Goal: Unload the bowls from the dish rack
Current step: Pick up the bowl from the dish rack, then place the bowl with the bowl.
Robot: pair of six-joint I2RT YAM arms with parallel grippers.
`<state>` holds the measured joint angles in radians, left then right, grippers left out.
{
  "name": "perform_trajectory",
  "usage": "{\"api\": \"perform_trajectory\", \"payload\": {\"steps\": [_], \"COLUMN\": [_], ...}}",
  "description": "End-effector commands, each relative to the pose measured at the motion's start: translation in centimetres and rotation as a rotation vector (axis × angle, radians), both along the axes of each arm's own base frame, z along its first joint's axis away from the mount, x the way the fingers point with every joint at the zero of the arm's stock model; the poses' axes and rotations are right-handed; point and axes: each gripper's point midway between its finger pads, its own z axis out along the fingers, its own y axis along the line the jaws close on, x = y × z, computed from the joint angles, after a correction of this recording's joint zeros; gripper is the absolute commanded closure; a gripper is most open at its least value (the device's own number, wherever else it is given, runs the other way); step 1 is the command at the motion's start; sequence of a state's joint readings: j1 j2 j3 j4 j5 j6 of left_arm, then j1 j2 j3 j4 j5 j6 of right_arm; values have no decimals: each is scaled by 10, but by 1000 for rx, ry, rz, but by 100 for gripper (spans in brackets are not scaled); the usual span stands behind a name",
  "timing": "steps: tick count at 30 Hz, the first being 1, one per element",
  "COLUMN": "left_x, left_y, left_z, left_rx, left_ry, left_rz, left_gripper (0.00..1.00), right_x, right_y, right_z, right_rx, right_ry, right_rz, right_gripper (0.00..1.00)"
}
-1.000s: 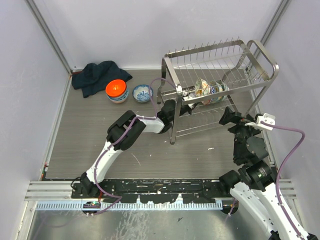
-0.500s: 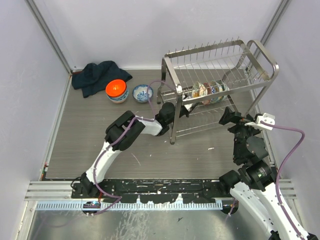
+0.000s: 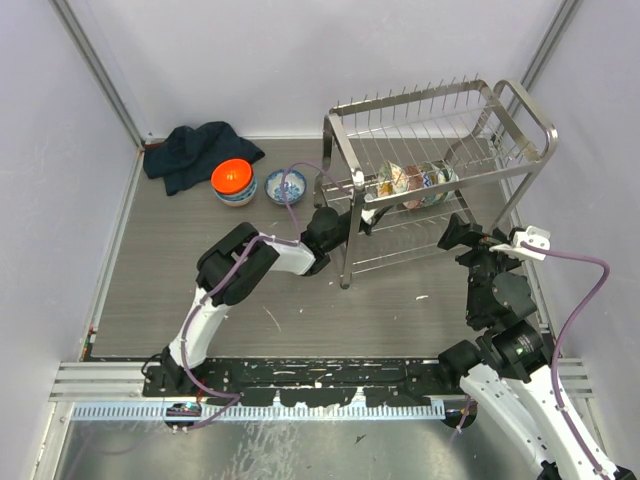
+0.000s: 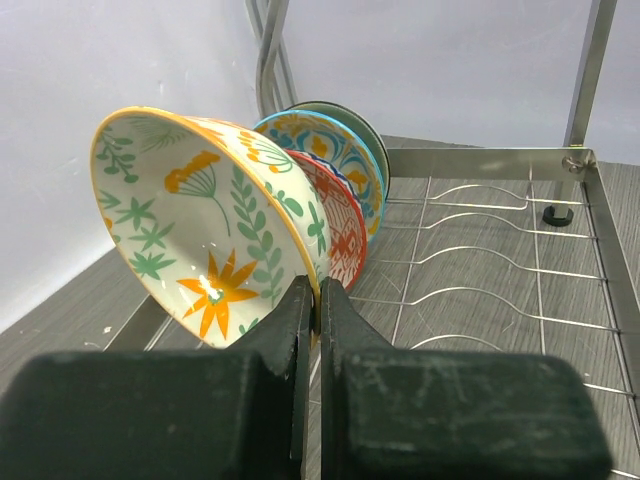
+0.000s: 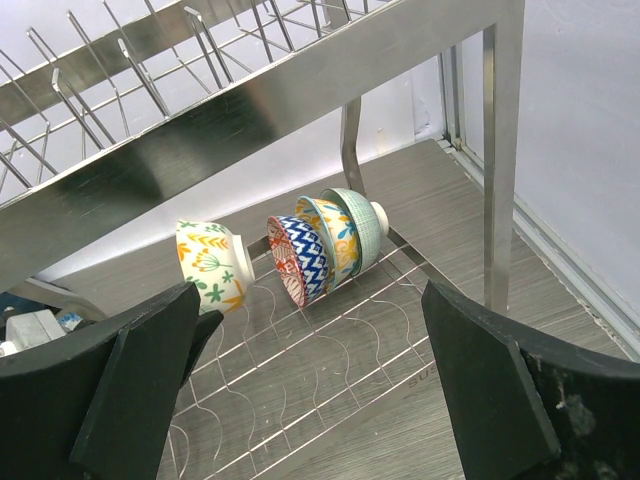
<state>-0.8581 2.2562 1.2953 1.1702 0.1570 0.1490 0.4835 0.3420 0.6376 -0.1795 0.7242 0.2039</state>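
The left fingers [image 4: 295, 335] pinch the rim of a cream leaf-patterned bowl [image 4: 200, 230], which is held tilted just above the lower shelf of the rack [image 5: 300, 105]. Just beyond it on the same shelf lean three nested bowls [image 5: 325, 245]. The right fingers [image 5: 130, 390] are spread wide near the rack's right end, holding nothing. An orange bowl [image 3: 233, 180] and a blue bowl [image 3: 285, 185] sit on the tabletop [image 3: 160, 260], left of the rack.

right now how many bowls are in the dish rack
4, at the lower shelf: white floral bowl gripped by the left fingers, then red zigzag, blue-yellow and mint bowls nested; another may hide.
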Motion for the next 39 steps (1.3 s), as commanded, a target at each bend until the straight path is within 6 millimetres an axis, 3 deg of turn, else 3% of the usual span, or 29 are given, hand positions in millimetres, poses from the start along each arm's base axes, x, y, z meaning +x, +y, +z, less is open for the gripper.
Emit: {"api": "perform_trajectory", "payload": {"steps": [1, 19, 39], "left_x": [-6, -20, -55], "left_y": [14, 49, 96], "left_z": [62, 63, 66], "left_rx": [-115, -97, -79], "left_ry": [-131, -150, -133], "left_rz": [25, 75, 99], "left_gripper": [100, 100, 100], "right_x": [-2, -4, -2], "right_y": [0, 0, 3], "right_z": [23, 24, 25], "right_rx": [25, 29, 30], "right_ry": [-67, -71, -73], "right_rz": [4, 9, 22], "right_gripper": [0, 0, 0]}}
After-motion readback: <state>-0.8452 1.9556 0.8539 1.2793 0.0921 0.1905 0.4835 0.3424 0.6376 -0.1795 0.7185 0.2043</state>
